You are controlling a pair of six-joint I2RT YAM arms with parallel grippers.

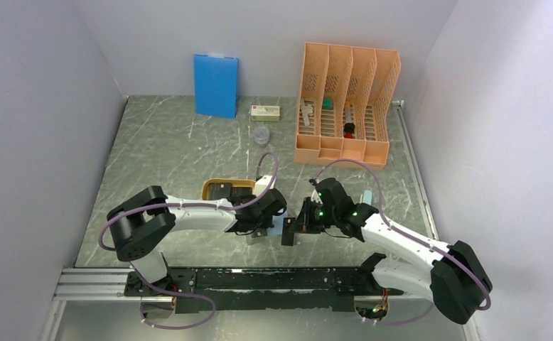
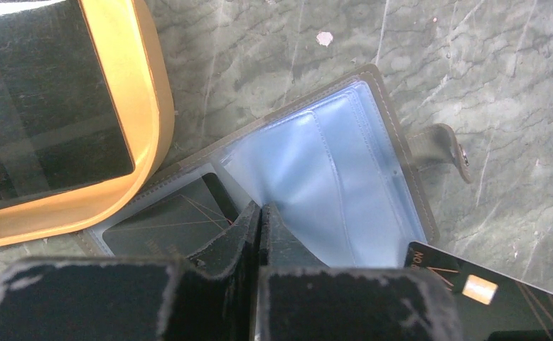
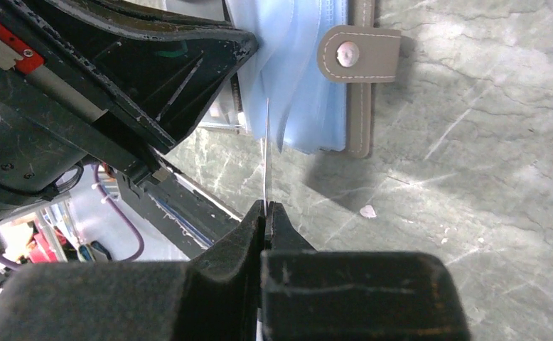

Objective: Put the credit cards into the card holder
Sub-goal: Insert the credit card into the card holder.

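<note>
The card holder point(image 2: 345, 170) lies open on the table, its pale blue pockets facing up, with one dark credit card point(image 2: 167, 220) in its left pocket. My left gripper point(image 2: 261, 209) is shut at the holder's middle fold and appears to pinch a blue pocket leaf. My right gripper point(image 3: 265, 206) is shut on a black credit card point(image 3: 266, 153), seen edge-on, whose far edge reaches the blue pockets point(image 3: 309, 71). That card also shows in the left wrist view point(image 2: 487, 291). In the top view the left gripper is over the holder point(image 1: 278, 226) and the right one just to the right of it.
An orange oval tray point(image 2: 149, 106) holding more black cards point(image 2: 46, 106) sits just left of the holder. At the back stand a blue board point(image 1: 215, 85), a small white box point(image 1: 265, 111), a clear cup point(image 1: 261, 135) and an orange file rack point(image 1: 345, 106).
</note>
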